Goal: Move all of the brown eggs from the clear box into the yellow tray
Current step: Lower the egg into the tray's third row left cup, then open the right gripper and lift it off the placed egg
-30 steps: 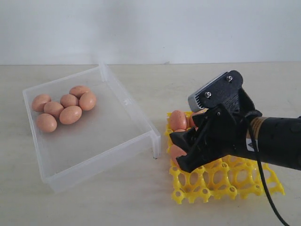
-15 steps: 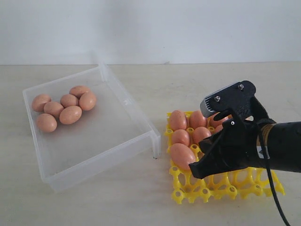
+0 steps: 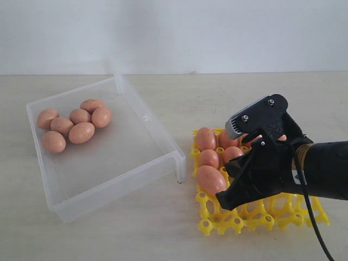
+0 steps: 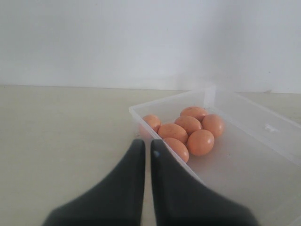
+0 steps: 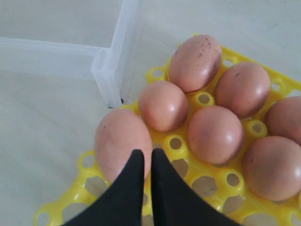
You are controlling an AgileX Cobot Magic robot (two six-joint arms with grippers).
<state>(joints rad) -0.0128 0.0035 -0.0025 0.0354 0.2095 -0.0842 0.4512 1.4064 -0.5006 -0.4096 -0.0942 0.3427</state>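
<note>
- A shallow clear plastic box (image 3: 119,185) is set on the pale table (image 3: 163,234). It is just beside a bright yellow plastic egg tray (image 3: 217,224), likely so that each trip is short.
- Seven smooth brown eggs (image 3: 81,132) are seen in the box. They are bunched up and touching in one corner, far from the tray.
- Seven more brown eggs (image 5: 215,134) can be counted in the tray from the right wrist view. Others may be hidden by the arm.
- Each tray egg is held in its own cup, so it cannot roll away.
- The cups on the near side of the tray are seen to be empty.
- The right pincer (image 5: 145,155) is clenched tight with nothing in it. Its black tips are held low over the tray, right by the big egg (image 3: 210,179) at the tray's edge.
- That egg is judged to be resting in its cup alone, since it is not gripped.
- The left pincer (image 4: 145,143) is also closed and empty. It is held over the table near a corner of the box, maybe to be kept out of the way.
- The job is judged to be about half done.
- An egg from the box is needed next, so the pincer must be opened wide and closed gently, or a shell could be cracked.
</note>
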